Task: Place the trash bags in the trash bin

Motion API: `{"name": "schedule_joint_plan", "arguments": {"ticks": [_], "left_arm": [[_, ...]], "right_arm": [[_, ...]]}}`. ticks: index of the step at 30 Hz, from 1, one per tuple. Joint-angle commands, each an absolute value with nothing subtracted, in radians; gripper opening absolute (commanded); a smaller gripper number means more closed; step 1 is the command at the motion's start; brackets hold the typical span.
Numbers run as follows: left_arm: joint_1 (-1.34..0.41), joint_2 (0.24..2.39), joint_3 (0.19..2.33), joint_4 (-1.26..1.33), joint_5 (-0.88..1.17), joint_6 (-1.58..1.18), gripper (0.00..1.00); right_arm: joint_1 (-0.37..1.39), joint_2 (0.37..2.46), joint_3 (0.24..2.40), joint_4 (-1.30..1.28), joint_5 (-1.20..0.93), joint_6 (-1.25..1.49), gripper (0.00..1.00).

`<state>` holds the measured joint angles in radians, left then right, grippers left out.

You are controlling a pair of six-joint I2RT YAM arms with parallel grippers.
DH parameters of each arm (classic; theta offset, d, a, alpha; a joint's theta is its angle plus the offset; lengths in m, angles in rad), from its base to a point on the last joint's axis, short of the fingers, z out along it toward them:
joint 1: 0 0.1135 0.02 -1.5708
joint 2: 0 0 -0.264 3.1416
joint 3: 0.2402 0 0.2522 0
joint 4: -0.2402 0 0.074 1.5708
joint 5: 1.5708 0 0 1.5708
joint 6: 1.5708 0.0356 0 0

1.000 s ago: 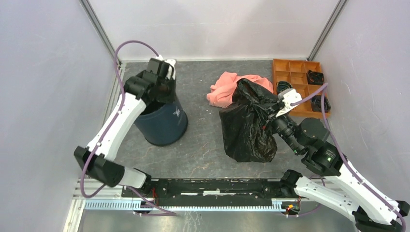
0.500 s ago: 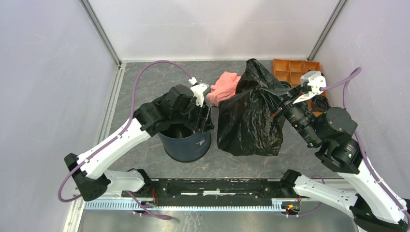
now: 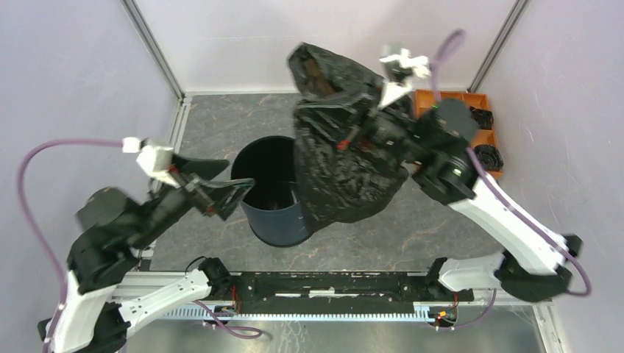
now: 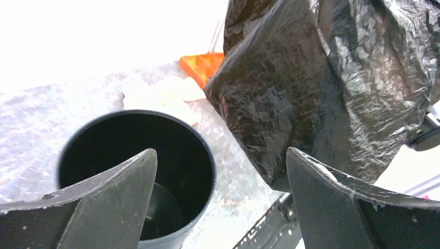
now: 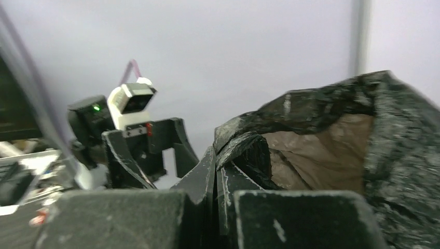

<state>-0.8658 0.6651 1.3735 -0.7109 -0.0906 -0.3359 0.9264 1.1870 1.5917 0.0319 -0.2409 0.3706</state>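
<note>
Top external view: right pincer (image 3: 352,134) is clamped on the black trash bag (image 3: 340,176) by its bunched top, and the bag is hanging just beside the bin (image 3: 283,224), not in it yet. Left pincer (image 4: 220,155) is wide open near the bin, holding nothing. The bag looks light, floppy and slippery, so I'd grab gathered folds, not a single layer.

A robotics lab test cell: plain pale walls (image 3: 331,37) joined by metal posts (image 3: 153,48) box in a grey mottled surface (image 3: 213,125), with a slotted mounting rail (image 3: 294,314) at 6 o'clock and an orange parts tray (image 3: 474,96) at 2 o'clock.
</note>
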Motion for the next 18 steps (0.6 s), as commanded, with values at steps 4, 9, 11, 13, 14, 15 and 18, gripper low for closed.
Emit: {"name": "schedule_joint_plan", "arguments": {"ticks": [4,9,11,13,14,15,18], "left_arm": [[-0.868,0.471,1.293,-0.648,-0.257,-0.255,1.0],[-0.868,0.402,1.249,-0.6,-0.326,-0.281,1.0],[-0.868,0.405,1.239,-0.591,-0.362,-0.279,1.0],[-0.868,0.425,1.238,-0.595,-0.425,-0.278,1.0],[-0.867,0.438,1.244,-0.605,-0.475,-0.286,1.0],[-0.867,0.452,1.254,-0.618,-0.517,-0.299,1.0],[-0.868,0.472,1.26,-0.623,-0.546,-0.319,1.0]], "right_arm": [[1.079,1.504,1.964,0.063,-0.381,0.47,0.01],[1.033,1.457,1.861,0.102,-0.27,0.524,0.01],[0.956,1.405,1.739,0.203,-0.294,0.658,0.01],[0.872,1.364,1.634,0.251,-0.302,0.76,0.01],[0.828,1.352,1.594,0.252,-0.317,0.791,0.01],[0.795,1.344,1.558,0.244,-0.332,0.813,0.01],[0.701,1.321,1.452,0.277,-0.402,0.9,0.01]]}}
